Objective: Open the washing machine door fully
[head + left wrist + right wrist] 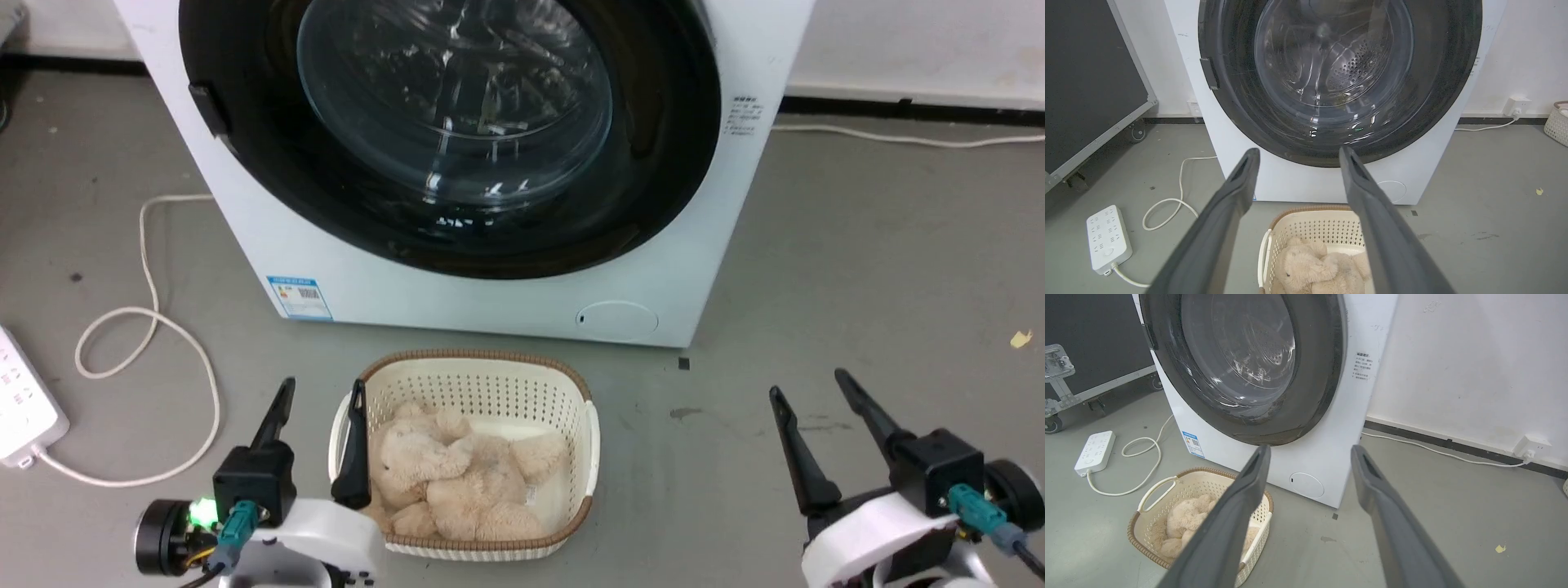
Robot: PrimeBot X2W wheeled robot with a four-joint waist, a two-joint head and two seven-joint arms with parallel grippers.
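Filling the frame's upper middle, the washing machine door (653, 163) lay closed, well above the left gripper (322, 385) at lower left and the right gripper (808, 384) at lower right, both spread and empty. A basket (478, 363) between them held a plush bear (457, 478).

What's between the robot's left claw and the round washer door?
A cream basket holding a plush toy, on the floor between the left gripper and the washing machine door, clearest in the head view.
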